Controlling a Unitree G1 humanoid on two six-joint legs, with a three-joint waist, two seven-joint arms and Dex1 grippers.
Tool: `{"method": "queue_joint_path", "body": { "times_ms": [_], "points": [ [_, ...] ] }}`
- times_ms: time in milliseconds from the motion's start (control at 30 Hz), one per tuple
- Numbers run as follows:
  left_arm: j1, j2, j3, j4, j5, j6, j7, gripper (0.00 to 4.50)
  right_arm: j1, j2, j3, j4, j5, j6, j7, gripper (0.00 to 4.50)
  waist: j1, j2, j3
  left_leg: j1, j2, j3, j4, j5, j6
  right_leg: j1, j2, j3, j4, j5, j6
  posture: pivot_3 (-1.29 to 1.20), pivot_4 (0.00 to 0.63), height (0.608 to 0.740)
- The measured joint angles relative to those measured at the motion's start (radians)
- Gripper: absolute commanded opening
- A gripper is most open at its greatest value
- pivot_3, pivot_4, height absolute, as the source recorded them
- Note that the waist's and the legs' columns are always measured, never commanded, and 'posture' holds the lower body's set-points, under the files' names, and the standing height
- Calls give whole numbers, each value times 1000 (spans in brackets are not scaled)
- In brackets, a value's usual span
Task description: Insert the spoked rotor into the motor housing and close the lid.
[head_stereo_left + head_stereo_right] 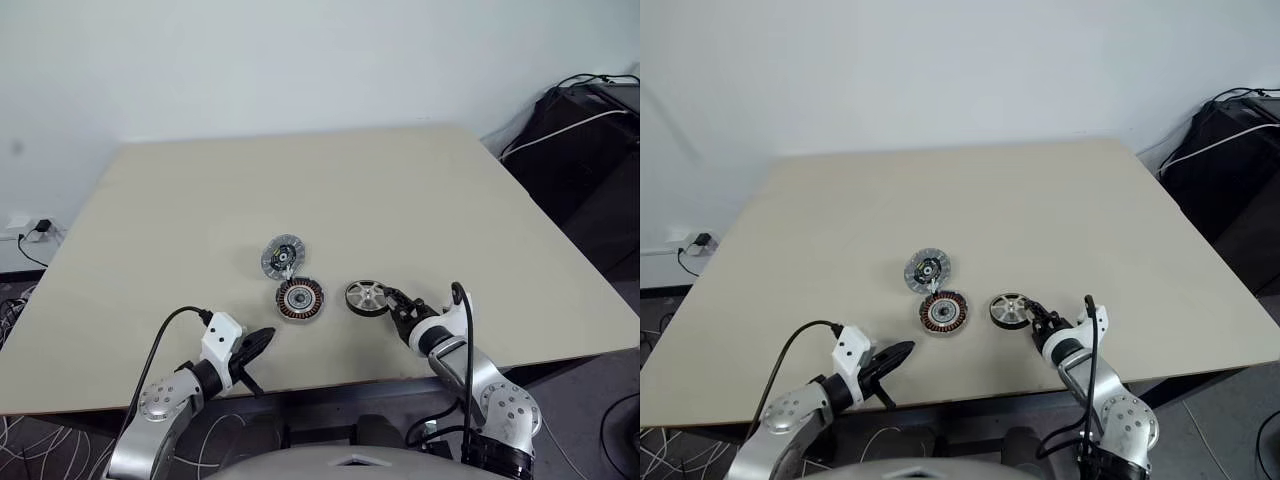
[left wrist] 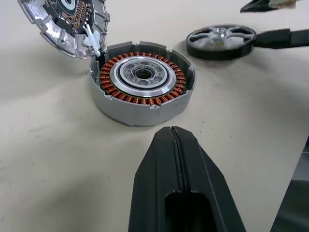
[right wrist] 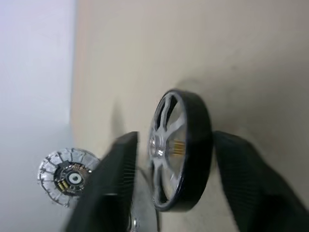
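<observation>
The spoked rotor (image 1: 366,297), black-rimmed with silver spokes, lies flat on the beige table (image 1: 400,190) near its front edge. My right gripper (image 1: 393,302) straddles it, open. One finger (image 3: 241,179) is at the rim, the other finger (image 3: 113,174) a little off the spoked face. Left of the rotor (image 2: 221,41) sits the motor housing (image 2: 142,82), copper windings up, uncovered. The lid (image 2: 65,24) stands tilted against the housing's far edge, circuit face showing. My left gripper (image 2: 175,135) is shut on nothing, hovering just short of the housing (image 1: 299,299).
The table's front edge runs close under both grippers. Black cases with cables (image 1: 590,130) stand off the table's right side. A wall socket with a plug (image 1: 30,228) sits low at the left. Bare tabletop stretches behind the lid (image 1: 283,256).
</observation>
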Motion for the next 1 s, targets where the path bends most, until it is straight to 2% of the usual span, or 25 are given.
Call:
{"method": "queue_joint_path", "body": {
  "times_ms": [133,533,700,1000],
  "points": [
    [-2,0,2,0,0,0,-1,0,9,-2,18,0,8,-18,-5,371,0,0,0,0,0,0,0,0,0,0,0,0,0,0,0,0,0,740],
    [-4,0,2,2,0,-3,-1,0,51,-10,51,-10,62,-45,-8,373,0,0,0,0,0,0,0,0,0,0,-1,0,0,0,0,0,0,740],
    [-4,-1,2,3,0,-3,-1,0,51,-11,58,-56,140,-72,56,373,0,1,1,0,0,0,0,0,0,0,-1,1,0,0,0,0,0,740],
    [0,-2,6,3,-1,-3,2,0,-19,-13,196,-6,141,-73,91,373,-1,1,1,0,0,0,0,0,0,0,0,0,0,0,0,0,0,740]
  ]
}}
